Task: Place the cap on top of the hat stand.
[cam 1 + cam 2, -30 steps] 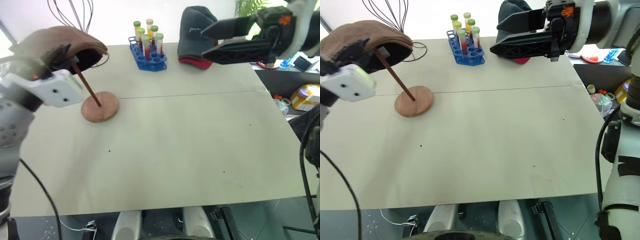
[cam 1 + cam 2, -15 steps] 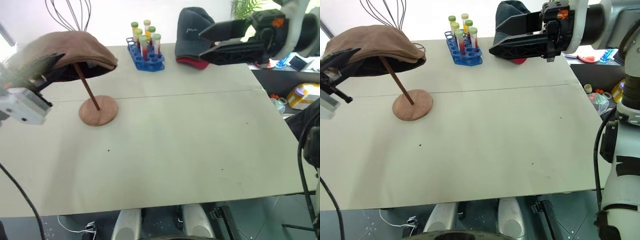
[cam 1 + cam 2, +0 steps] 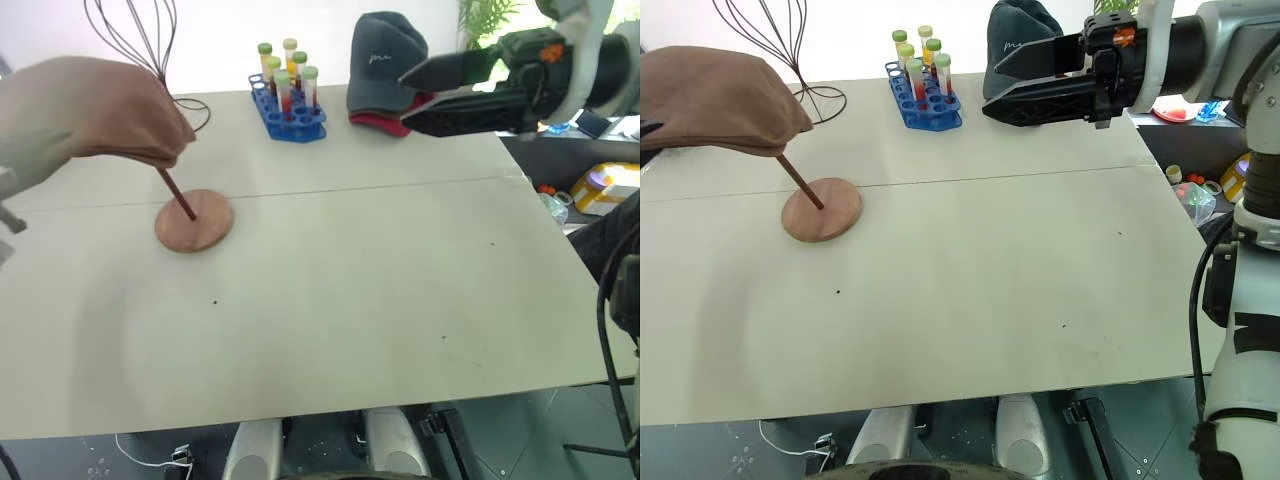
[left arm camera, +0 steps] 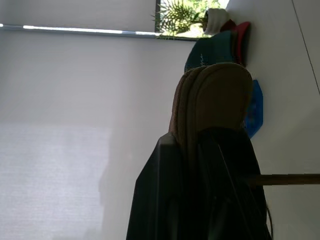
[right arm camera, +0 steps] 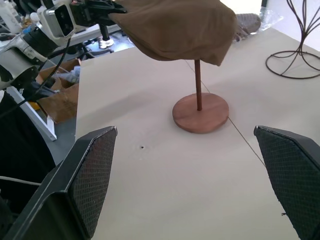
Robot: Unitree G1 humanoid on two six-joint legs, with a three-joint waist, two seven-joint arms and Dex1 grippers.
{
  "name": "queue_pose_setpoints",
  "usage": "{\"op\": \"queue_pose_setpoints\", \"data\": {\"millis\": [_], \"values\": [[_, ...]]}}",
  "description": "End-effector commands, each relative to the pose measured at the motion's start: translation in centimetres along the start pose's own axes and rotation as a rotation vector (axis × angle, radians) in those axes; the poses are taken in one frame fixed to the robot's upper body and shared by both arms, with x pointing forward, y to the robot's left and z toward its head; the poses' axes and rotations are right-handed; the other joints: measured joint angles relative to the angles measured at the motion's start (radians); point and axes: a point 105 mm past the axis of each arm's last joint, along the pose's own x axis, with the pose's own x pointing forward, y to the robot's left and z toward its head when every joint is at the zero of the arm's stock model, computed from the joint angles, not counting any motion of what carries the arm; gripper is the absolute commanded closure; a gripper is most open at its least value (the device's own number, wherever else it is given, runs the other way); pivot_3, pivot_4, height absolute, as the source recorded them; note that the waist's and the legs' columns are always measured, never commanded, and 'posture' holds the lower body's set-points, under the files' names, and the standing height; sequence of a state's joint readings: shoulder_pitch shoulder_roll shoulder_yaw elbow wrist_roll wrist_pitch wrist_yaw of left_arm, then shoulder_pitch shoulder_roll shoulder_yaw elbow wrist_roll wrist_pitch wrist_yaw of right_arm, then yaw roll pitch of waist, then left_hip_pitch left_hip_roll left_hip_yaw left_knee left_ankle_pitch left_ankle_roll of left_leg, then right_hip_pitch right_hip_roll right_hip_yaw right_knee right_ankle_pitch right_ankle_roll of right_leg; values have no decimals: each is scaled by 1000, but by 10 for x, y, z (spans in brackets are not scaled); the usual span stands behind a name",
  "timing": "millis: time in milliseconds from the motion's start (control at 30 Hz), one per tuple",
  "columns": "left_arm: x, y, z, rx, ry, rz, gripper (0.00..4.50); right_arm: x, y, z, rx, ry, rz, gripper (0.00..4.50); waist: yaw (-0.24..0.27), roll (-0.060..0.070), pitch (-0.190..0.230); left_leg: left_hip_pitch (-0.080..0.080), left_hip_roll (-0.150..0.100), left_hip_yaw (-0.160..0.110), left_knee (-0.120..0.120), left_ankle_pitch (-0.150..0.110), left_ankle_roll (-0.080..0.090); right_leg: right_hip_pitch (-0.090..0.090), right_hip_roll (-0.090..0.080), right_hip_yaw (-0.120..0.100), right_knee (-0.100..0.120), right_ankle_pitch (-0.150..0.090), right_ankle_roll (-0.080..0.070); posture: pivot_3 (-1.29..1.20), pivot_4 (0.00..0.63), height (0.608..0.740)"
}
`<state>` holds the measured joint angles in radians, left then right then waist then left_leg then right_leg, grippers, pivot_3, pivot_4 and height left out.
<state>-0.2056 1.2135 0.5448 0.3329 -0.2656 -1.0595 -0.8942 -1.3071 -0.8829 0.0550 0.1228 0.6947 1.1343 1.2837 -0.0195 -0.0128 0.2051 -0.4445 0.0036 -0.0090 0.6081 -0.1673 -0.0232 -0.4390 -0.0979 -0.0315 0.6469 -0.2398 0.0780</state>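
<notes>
The brown flat cap (image 3: 715,98) sits draped over the top of the hat stand (image 3: 821,208), at about ten o'clock on the desk (image 3: 970,280). It hangs lopsided, most of its fabric off to the outer side, the slanted rod emerging under its near edge. The left pincer (image 5: 97,9) is clenched on the cap's rim, as the right wrist view shows. The right pincer (image 3: 1025,85) hangs released above the far desk at about one o'clock, in front of the dark baseball cap (image 3: 385,55) and well apart from the stand.

The step in hand looks like seating the cap. To do it well, centre the crown over the disc top before letting go, open slowly, and draw the left pincer away level, so the fabric isn't dragged and the light stand isn't tipped. The test-tube rack (image 3: 293,110) and wire stand (image 3: 140,45) are out of the path
</notes>
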Motion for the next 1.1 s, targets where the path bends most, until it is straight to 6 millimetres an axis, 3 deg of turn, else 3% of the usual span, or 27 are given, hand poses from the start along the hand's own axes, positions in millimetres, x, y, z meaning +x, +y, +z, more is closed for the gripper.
{"op": "queue_pose_setpoints", "data": {"millis": [33, 133, 300, 433, 700, 900, 1100], "values": [[-5, 4, 1, 27, -8, 25, 4075, -2, 4, 11, -63, -21, -3, 0, 0, 0, 0, 0, 1, 1, 0, 0, 0, -1, 0, 0, 0, 1, 0, 0, 150, 728], [-7, -3, 0, 7, 1, 22, 2901, -2, 7, 12, -65, -23, 11, 0, 0, 0, 0, 0, 4, 5, 0, 1, 2, -3, 0, 0, 0, 2, 0, 0, 150, 728], [-11, -9, -4, 2, 45, 16, 331, 0, 6, 13, -66, -28, 13, 0, -1, 0, 0, 0, 8, 9, 0, 0, 1, -4, 2, -1, 0, 4, -3, 0, 150, 728], [-16, -15, 0, 3, 79, 13, 331, 0, 4, 13, -63, -36, 10, 0, -1, 0, 0, 1, 11, 13, 0, -1, 0, -6, 2, -2, 0, 5, -4, 0, 150, 728], [-11, -26, 29, 81, 220, 68, 331, 1, 1, 15, -55, -69, 10, 0, 2, 0, 0, 1, 12, 16, 2, -2, 0, -6, 1, -2, -1, 6, -4, 0, 150, 728], [1, -34, 24, 138, 488, 104, 331, 1, 1, 17, -60, -72, 11, 0, 7, -1, -1, 1, 13, 17, 4, -3, 0, -5, 2, -2, -1, 7, -3, 0, 150, 728], [19, -47, 21, 40, 632, 148, 331, -1, 6, 22, -75, -71, 18, 0, 8, -2, -2, 1, 12, 16, 5, -2, 1, -5, 5, -2, -1, 8, -3, 0, 150, 728]]}}
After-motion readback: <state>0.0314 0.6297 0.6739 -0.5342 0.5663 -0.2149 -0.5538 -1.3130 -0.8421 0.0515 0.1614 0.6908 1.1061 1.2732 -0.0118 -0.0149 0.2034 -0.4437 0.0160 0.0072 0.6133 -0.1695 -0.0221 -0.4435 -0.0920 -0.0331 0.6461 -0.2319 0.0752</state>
